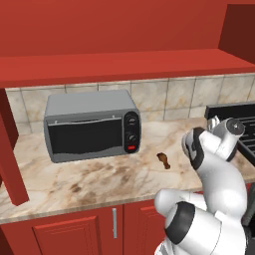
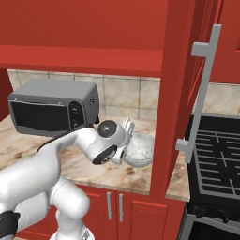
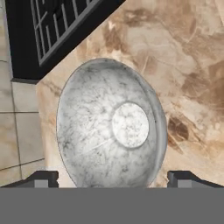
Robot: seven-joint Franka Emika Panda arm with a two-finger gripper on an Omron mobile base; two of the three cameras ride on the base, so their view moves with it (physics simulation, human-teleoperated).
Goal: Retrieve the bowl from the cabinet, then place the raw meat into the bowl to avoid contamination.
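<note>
Now bowl (image 3: 111,124) between fingers (image 3: 41,178); stove (image 3: 52,26) near, seemingly.

A rendered home kitchen, red panelled wooden wall cabinet (image 2: 187,70) with a long silver bar handle (image 2: 199,89), beige marbled stone surface (image 1: 89,179), grey boxy toaster oven (image 1: 92,124), beige tiled backsplash (image 1: 164,97), black stove with grates (image 2: 218,159), red base cabinets (image 1: 74,231) below.

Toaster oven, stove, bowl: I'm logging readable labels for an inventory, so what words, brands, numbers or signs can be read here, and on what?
None can be read.
Toaster oven: two dark knobs and a small red spot beneath them on its panel; any markings too small to read.
Stove: bare grates, no lettering seen.
Bowl: mottled gray only, no print.
Cabinet door and countertop: plain.
</note>
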